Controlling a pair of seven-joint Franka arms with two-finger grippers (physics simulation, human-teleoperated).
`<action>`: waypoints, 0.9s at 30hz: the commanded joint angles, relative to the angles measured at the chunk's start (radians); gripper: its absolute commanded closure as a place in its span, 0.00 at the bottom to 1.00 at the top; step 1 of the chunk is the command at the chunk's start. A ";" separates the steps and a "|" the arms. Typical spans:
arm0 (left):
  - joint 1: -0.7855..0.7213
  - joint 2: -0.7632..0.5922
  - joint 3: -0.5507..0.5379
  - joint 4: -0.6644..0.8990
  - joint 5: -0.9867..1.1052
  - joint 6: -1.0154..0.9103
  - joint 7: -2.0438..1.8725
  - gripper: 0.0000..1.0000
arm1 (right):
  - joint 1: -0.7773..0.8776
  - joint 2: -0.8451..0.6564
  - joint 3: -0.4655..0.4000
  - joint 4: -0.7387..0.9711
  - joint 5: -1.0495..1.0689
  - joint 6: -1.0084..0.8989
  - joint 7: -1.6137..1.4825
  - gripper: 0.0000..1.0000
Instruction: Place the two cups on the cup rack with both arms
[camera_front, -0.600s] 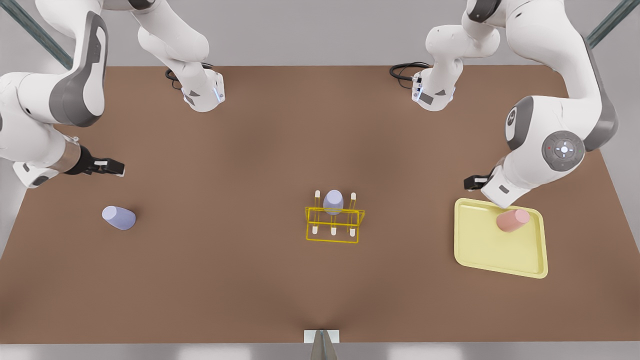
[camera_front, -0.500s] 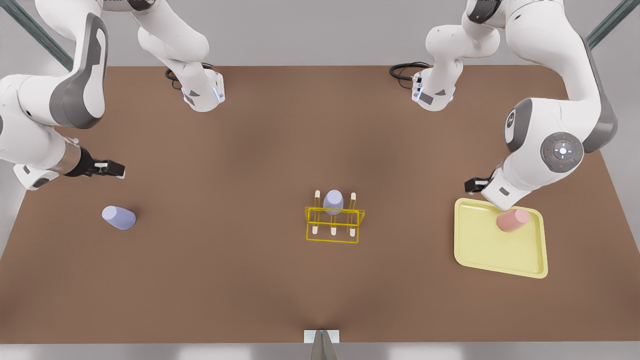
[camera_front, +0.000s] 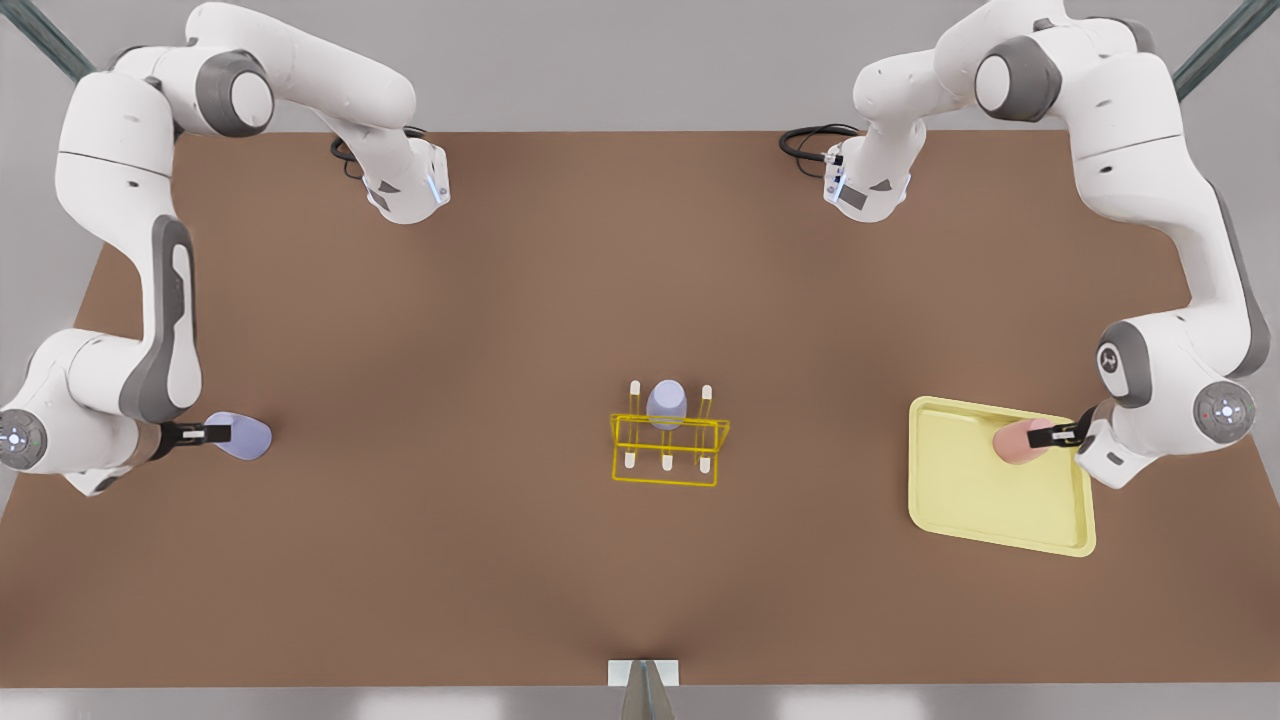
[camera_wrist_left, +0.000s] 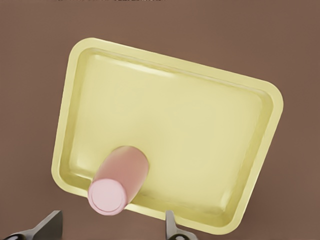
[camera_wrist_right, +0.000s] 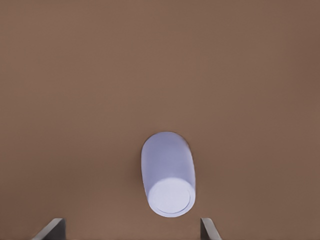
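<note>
Left gripper (camera_front: 1052, 436), fingers wide, at the pink cup (camera_front: 1016, 442) on the tray (camera_front: 990, 520); right gripper (camera_front: 218, 434), wide, at the blue cup (camera_front: 245, 437) near the table (camera_front: 500, 330) edge.

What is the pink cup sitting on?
The pink cup sits in the yellow tray, near one edge. The tray floor under it is covered. The open left gripper hovers beside the cup.

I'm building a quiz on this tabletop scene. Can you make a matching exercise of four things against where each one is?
Things:
1. pink cup
2. lavender cup standing upside down
3. second lavender cup
4. left gripper

Places:
A. on a peg of the yellow rack
B. on the bare table, at the front view's left
C. standing upside down in the pale-yellow tray
D. open at the pink cup

Pairs: 1-C, 2-B, 3-A, 4-D
</note>
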 joint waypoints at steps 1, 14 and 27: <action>0.001 -0.001 0.002 -0.021 -0.006 0.160 0.369 0.00 | -0.017 -0.002 0.000 -0.025 -0.003 0.128 -0.233 0.00; 0.039 0.036 0.022 -0.126 -0.008 0.198 0.418 0.00 | -0.119 -0.074 0.008 -0.328 0.057 0.461 -0.227 0.00; 0.051 0.070 0.030 -0.227 -0.008 0.381 0.415 0.00 | -0.130 -0.039 0.007 -0.382 0.057 0.539 -0.216 0.00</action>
